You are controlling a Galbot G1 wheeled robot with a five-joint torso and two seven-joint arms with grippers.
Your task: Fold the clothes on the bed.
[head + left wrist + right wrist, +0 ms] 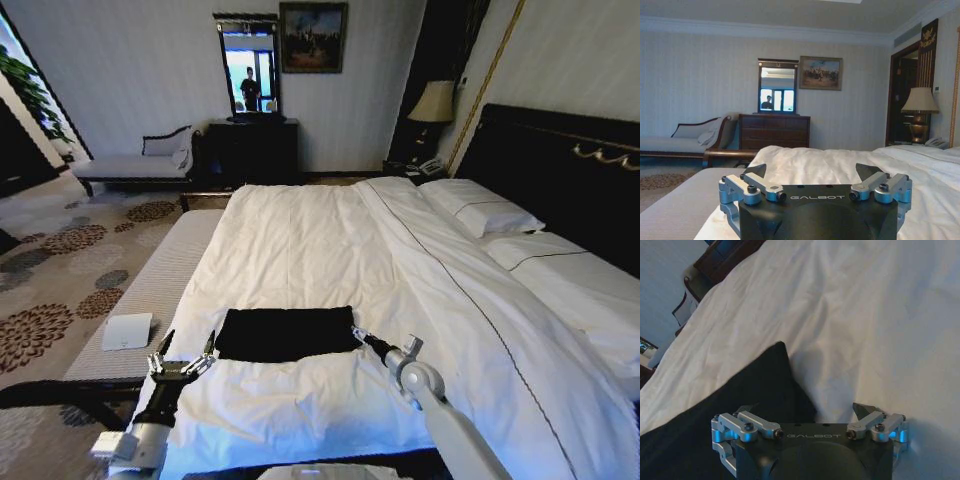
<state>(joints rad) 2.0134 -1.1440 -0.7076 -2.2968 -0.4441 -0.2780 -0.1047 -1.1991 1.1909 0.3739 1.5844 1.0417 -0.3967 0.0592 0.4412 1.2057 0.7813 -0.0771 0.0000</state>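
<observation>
"GALBOT" pincer over black T-shirt

Ahead of the left gripper lies open white bed. The folded shirt lies between it and the right gripper, whose fingers are spread at the shirt's edge.

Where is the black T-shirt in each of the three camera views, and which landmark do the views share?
Head view: black T-shirt lies folded on the near part of the bed, between both grippers.
Left wrist view: not in it.
Right wrist view: dark cloth just ahead of the gripper.
Shared landmark: the white duvet.
</observation>
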